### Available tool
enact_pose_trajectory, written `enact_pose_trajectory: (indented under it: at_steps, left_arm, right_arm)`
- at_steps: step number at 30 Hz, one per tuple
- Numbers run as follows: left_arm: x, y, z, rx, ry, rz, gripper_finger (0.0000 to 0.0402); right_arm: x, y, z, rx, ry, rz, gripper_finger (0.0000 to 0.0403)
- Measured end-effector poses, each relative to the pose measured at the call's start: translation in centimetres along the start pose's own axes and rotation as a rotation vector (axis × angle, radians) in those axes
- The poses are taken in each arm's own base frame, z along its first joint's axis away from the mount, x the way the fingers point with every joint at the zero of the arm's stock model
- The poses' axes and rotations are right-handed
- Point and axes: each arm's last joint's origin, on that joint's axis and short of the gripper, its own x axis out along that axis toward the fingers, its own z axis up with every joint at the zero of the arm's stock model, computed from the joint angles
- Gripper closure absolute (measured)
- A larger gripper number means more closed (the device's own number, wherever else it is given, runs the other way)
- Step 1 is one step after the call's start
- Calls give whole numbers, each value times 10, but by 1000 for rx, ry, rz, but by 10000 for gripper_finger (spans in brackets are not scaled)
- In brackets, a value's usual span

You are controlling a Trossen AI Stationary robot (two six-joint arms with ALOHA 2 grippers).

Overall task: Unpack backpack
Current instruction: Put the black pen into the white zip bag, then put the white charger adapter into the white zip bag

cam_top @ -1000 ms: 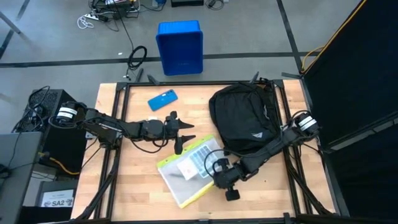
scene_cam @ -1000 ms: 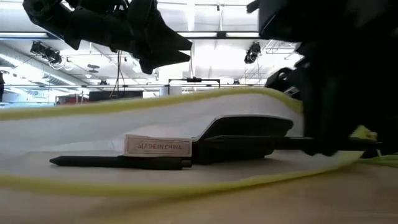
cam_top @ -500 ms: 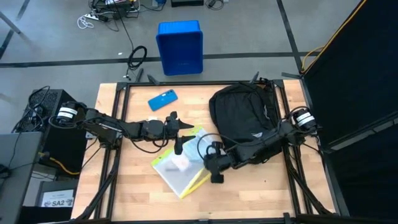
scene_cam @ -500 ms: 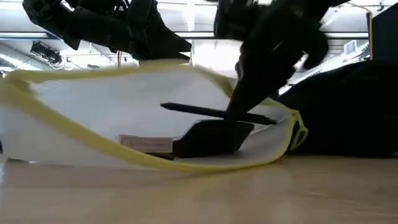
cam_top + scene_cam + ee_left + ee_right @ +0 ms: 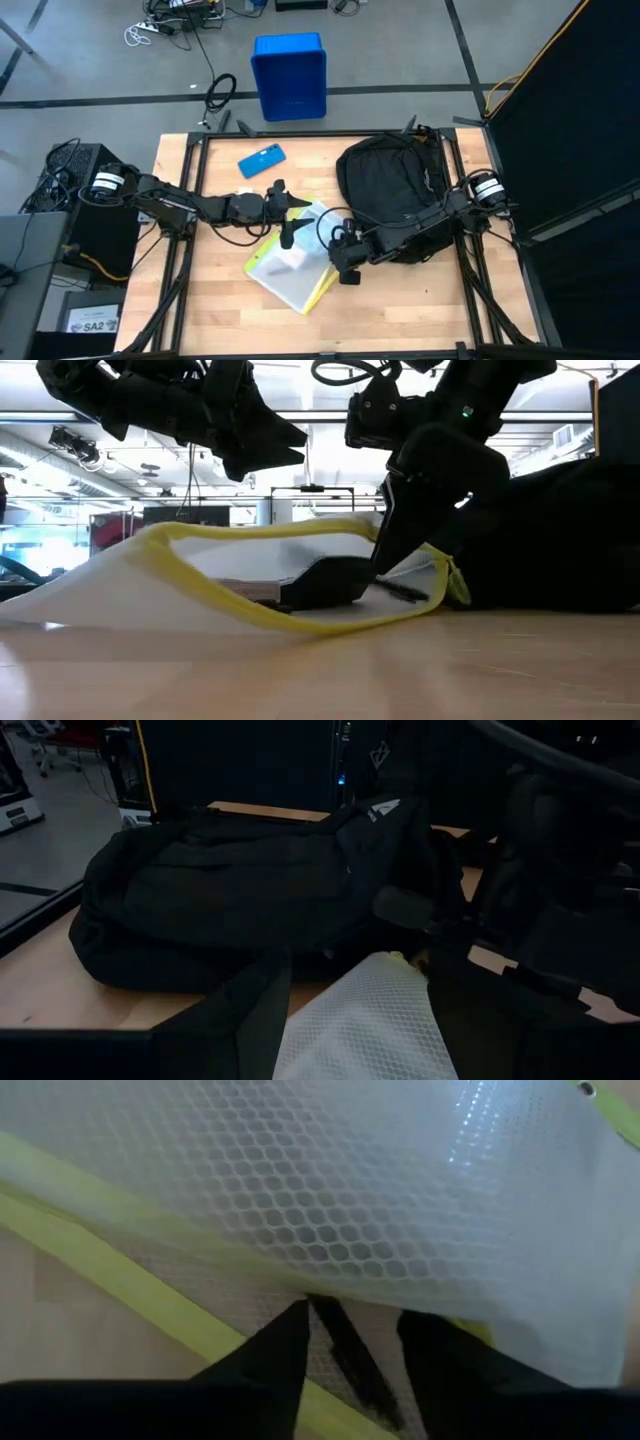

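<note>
Left arm reaches in from the table's left edge, stretched rightward; left gripper (image 5: 291,222) hovers over the far-left corner of the mesh pouch (image 5: 285,270), fingers parted, holding nothing. Right arm extends leftward and near from the right edge, right gripper (image 5: 346,268) low at the pouch's right edge, fingers apart with the mesh between them; grip unclear. Backpack (image 5: 392,195) lies flat at right-centre, long axis near-to-far. Low view shows the pouch (image 5: 300,580) buckled up, dark contents inside; the right wrist view shows honeycomb mesh and yellow trim.
</note>
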Motion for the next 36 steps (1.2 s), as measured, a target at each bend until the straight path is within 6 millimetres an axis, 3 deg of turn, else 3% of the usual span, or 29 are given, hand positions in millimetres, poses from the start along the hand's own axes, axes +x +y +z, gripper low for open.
enact_pose_trajectory:
  at_steps: [7, 15, 20, 27, 32, 36]
  left_arm:
    - [0, 0, 0, 0, 1, 0, 198]
    - [-4, 6, -11, -22, 164, 78, 198]
    - [-4, 26, -9, 37, 403, 269, 198]
    - [-18, 67, 14, 140, 780, 462, 198]
    - [-29, 95, 25, 106, 953, 396, 198]
    - [-36, 117, 23, 48, 1029, 310, 194]
  right_arm:
    - [-3, 1, -1, -14, 20, 47, 201]
    - [-34, 12, -3, -53, 48, 243, 198]
    - [-48, 24, -7, -181, 21, 288, 215]
    - [-52, 32, -11, -330, 13, 300, 239]
    - [-49, 32, -11, -356, 9, 293, 249]
    - [-45, 28, -9, -348, -2, 264, 255]
